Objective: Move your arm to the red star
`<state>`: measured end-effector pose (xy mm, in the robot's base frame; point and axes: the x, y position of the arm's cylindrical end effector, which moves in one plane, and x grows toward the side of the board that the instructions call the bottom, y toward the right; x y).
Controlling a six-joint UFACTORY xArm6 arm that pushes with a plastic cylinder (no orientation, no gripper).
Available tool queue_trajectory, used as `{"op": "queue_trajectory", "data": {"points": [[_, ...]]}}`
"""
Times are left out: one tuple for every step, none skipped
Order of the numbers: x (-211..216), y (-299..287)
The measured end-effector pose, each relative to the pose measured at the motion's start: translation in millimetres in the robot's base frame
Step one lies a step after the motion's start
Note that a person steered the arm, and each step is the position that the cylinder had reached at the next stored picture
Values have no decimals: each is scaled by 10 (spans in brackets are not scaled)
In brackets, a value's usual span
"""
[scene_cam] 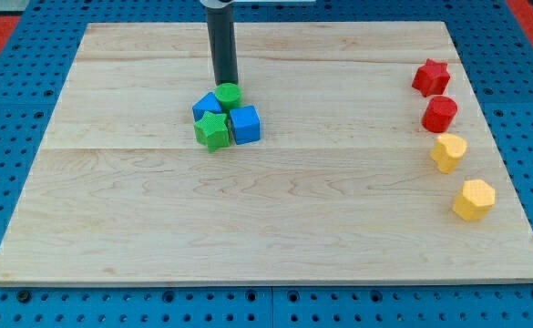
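Observation:
The red star (430,77) lies near the board's right edge, toward the view's top. My tip (226,83) is at the end of the dark rod, left of centre near the view's top, far to the left of the star. It stands right behind a green round block (229,95), touching or almost touching it. That block is part of a tight cluster with a blue block (207,105), a green star (212,131) and a blue cube (244,124).
Below the red star, along the right edge, lie a red round block (440,114), a yellow block (448,151) and a yellow hexagonal block (474,199). The wooden board (275,219) sits on a blue pegboard surface.

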<state>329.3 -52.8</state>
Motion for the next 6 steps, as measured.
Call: {"op": "queue_trajectory", "data": {"points": [[76, 77], [-8, 294], [-339, 901], [-371, 1473], [-557, 2019], [-686, 2509]]}}
